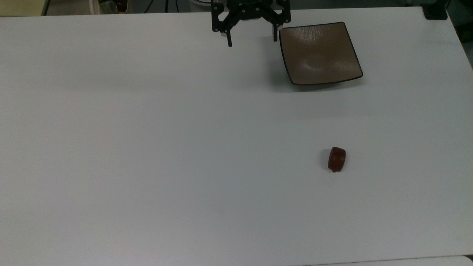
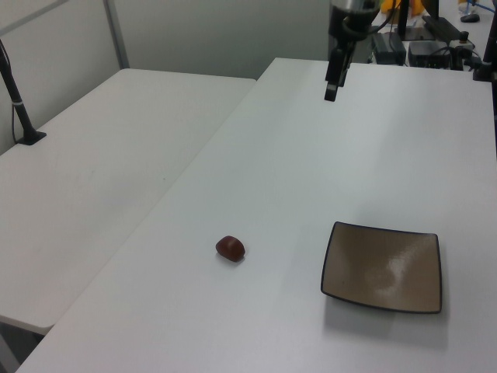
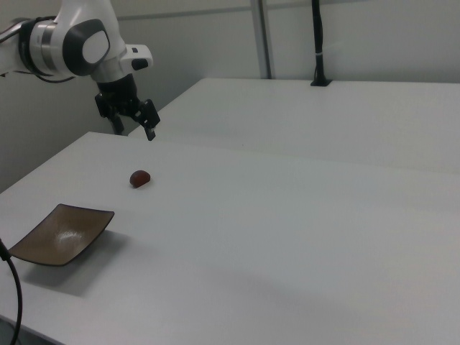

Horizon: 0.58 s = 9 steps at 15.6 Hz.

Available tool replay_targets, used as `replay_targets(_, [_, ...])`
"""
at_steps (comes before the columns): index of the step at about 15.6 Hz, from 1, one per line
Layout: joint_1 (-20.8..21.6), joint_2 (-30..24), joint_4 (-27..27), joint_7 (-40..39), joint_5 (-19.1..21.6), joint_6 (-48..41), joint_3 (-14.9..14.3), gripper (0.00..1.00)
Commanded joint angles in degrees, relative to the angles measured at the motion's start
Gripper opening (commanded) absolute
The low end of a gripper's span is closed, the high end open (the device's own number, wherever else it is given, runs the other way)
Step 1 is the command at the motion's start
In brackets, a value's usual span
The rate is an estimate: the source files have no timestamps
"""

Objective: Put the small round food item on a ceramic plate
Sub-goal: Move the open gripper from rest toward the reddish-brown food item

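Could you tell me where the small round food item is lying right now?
The small round food item lies on the bare white table, in the top view's lower right, below and well apart from the ceramic plate.

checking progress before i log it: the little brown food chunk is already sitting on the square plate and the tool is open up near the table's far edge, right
Not quite. The food chunk is not on the plate; it lies on the bare table, well apart from it, as the top view shows. The rest holds: the tool is open near the table's far edge.

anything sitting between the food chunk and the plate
No. In the top view the stretch of white table between the food chunk and the plate is bare.
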Motion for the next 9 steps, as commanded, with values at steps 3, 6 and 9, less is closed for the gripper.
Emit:
replay_targets(3, [2.1, 8.8, 11.1, 10.3, 0.5, 0.3, -0.1, 1.00])
replay_targets(6, [4.2, 13.8, 16.6, 14.8, 0.4, 0.7, -0.5, 1.00])
replay_targets(9, [6.0, 19.5, 22.3, 20.2, -0.1, 1.7, -0.6, 1.00])
